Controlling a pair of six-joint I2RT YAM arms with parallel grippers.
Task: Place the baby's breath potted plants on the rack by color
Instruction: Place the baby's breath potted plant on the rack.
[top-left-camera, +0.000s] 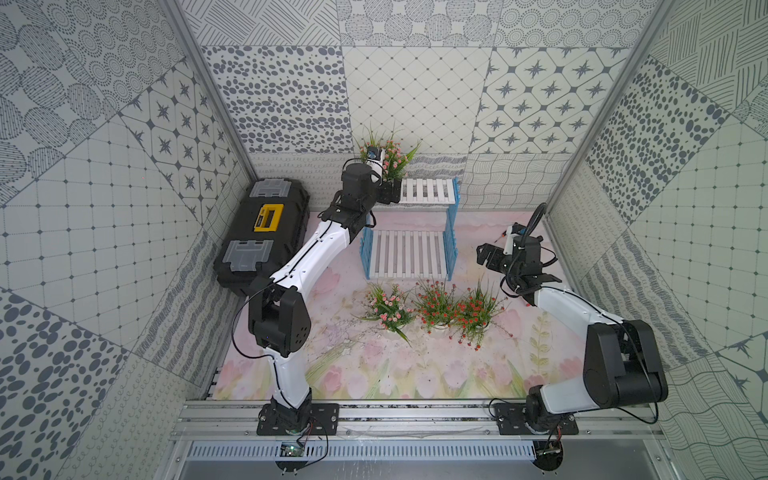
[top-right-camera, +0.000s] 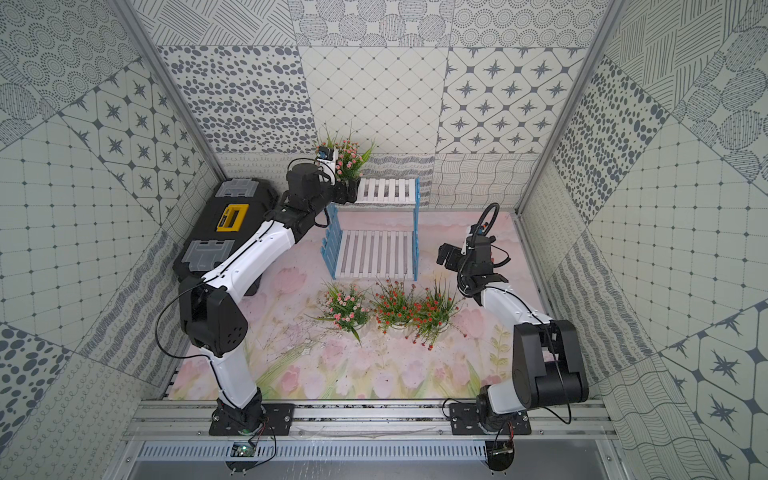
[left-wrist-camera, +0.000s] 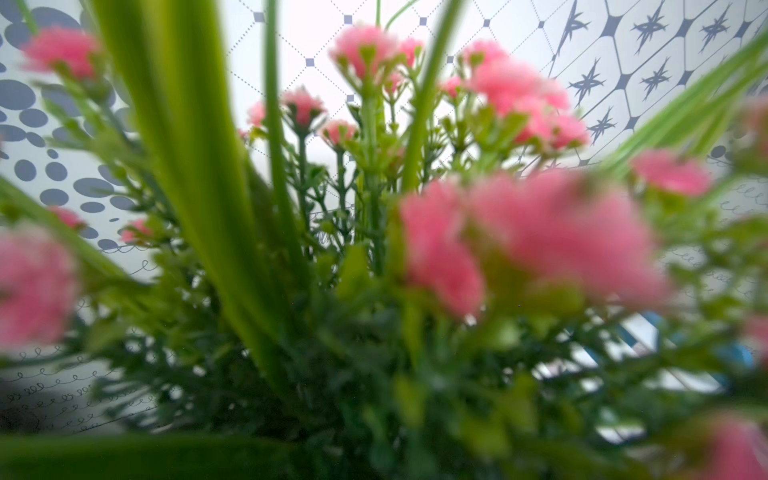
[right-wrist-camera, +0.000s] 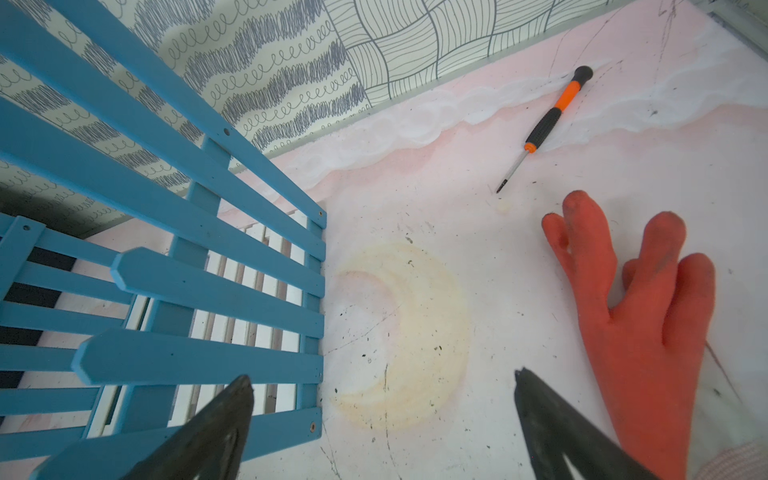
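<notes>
Blurred pink blossoms and green grassy blades fill my left wrist feed, because the pink baby's breath plant sits right against that lens. In both top views the same plant stands upright at the left end of the upper tier of the small stepped rack, which has white slats and light-blue lattice sides. The left gripper is at the plant's base. Its black fingers hide the pot, so I cannot tell whether the jaws are clamped on it or slack.

On the pale floral mat in front of the rack, three more plants stand in a row. The second pink plant is leftmost. Beside it are the middle red-orange plant and the right red-orange plant, their leaves mingling.

The right gripper hangs to the right of the rack, its jaws spread wide with nothing between them. Its wrist feed shows two strays on the mat (an odd pair): an orange rubber glove and a black-and-orange screwdriver. A black toolbox with a yellow latch lies along the left wall.
</notes>
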